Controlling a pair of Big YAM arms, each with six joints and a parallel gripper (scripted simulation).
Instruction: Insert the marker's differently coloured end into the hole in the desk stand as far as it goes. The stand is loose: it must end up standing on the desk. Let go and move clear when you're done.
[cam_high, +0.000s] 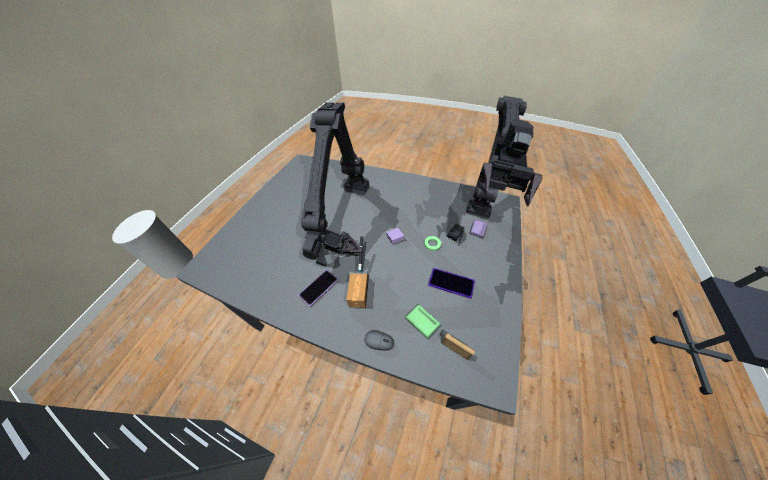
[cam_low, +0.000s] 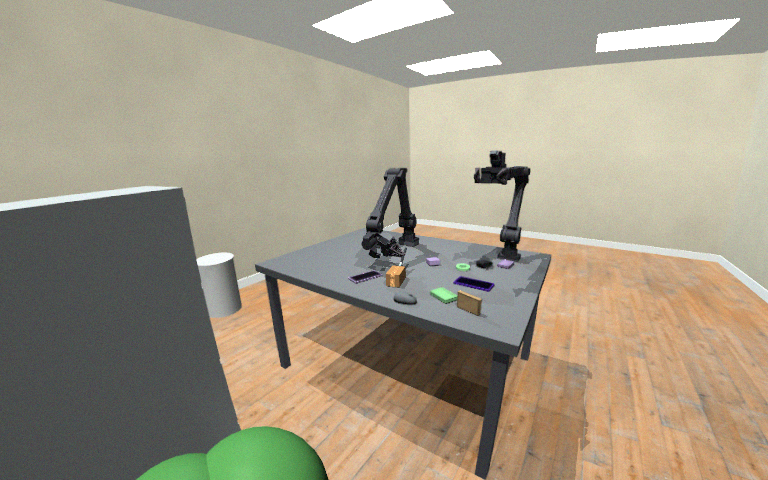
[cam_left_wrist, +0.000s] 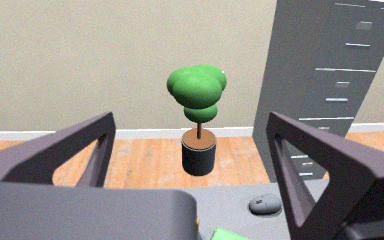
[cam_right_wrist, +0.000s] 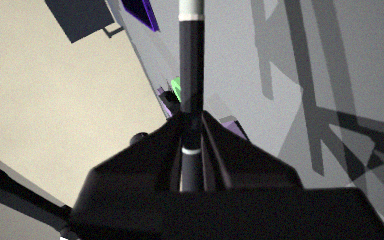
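Note:
The dark marker (cam_high: 361, 252) (cam_right_wrist: 191, 60) hangs roughly upright in the top view, its pale end down. My right gripper (cam_high: 360, 250) (cam_right_wrist: 191, 119) is shut on the marker's dark body; the pale end sticks out past the fingertips. The orange-brown block (cam_high: 356, 290) (cam_low: 391, 277), apparently the desk stand, stands on the desk. The pale end shows at its rear top edge in the top and exterior views; I cannot tell whether it touches. The hole is not discernible. My left gripper (cam_left_wrist: 191, 120) is open and empty, raised high above the desk.
A dark phone (cam_high: 318, 288) lies beside the block, and a mouse (cam_high: 378, 340) (cam_left_wrist: 265, 204) in front. A purple-edged tablet (cam_high: 451, 283), a green tray (cam_high: 422, 320), a brown block (cam_high: 457, 345), a green ring (cam_high: 432, 242) and purple blocks (cam_high: 395, 235) (cam_high: 478, 228) lie elsewhere.

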